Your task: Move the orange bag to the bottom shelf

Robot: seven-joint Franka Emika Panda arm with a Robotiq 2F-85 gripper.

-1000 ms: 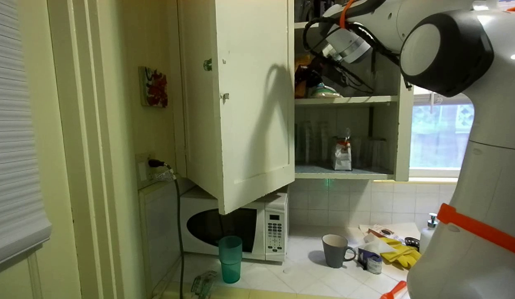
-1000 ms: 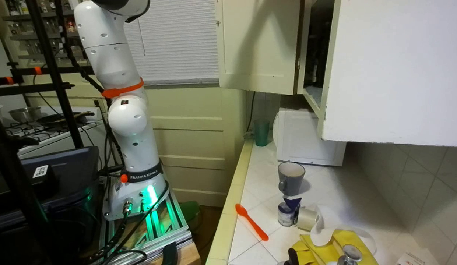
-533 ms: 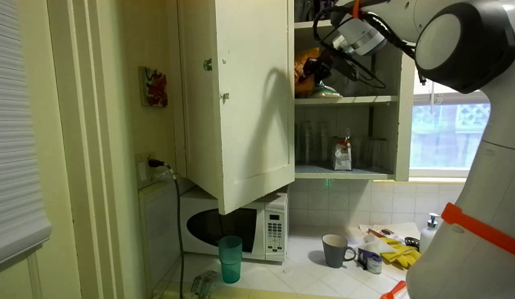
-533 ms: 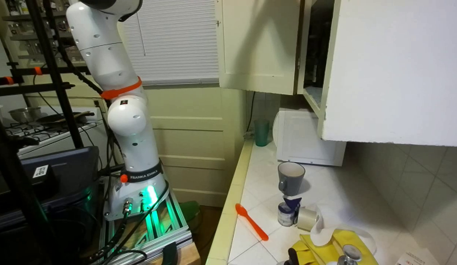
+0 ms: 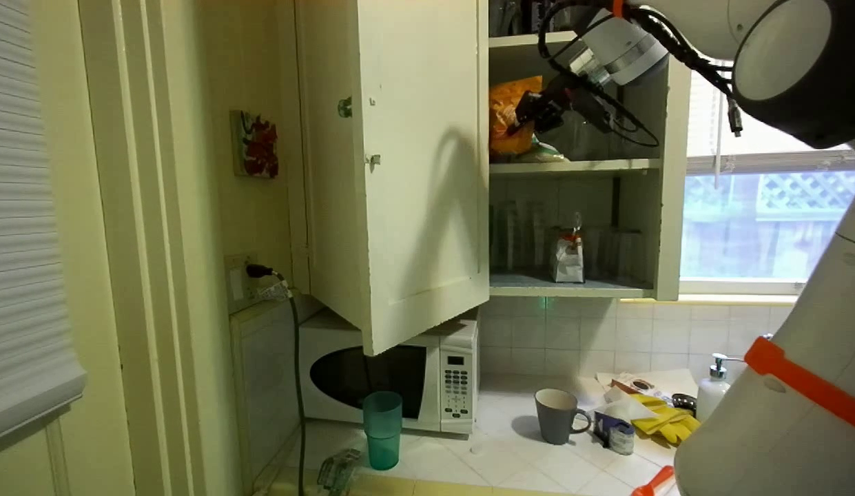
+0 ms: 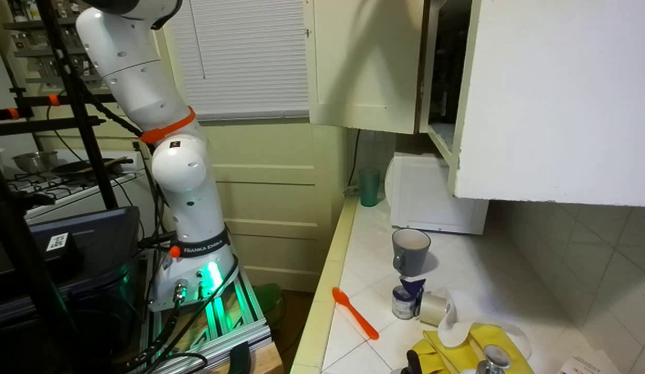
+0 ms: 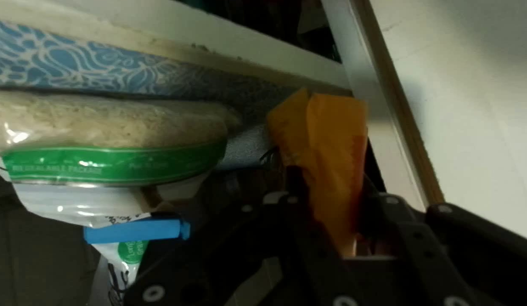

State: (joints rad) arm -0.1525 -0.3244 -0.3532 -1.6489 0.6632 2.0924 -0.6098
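The crinkled orange bag (image 5: 513,103) is at the middle shelf level of the cream cupboard in an exterior view, by the open door. It also shows in the wrist view (image 7: 331,127), standing up between the black fingers. My gripper (image 5: 522,124) has its fingers on both sides of the bag and touches it; it also shows in the wrist view (image 7: 329,187). The bag's lower part is partly hidden by the fingers. The bottom shelf (image 5: 606,293) is the lowest board, one level below. The gripper and bag are out of view in an exterior view that shows the arm's base.
The open cupboard door (image 5: 427,172) stands left of the bag. A bag with a green band (image 7: 114,165) and blue clip (image 7: 133,230) lies beside it. A small white package (image 5: 569,258) and clear glasses (image 5: 517,238) stand on the bottom shelf. The middle shelf board (image 5: 579,166) lies between.
The gripper and arm have moved right and back out from the cupboard in an exterior view. The orange bag has shifted right with the gripper and shows more from behind the door.
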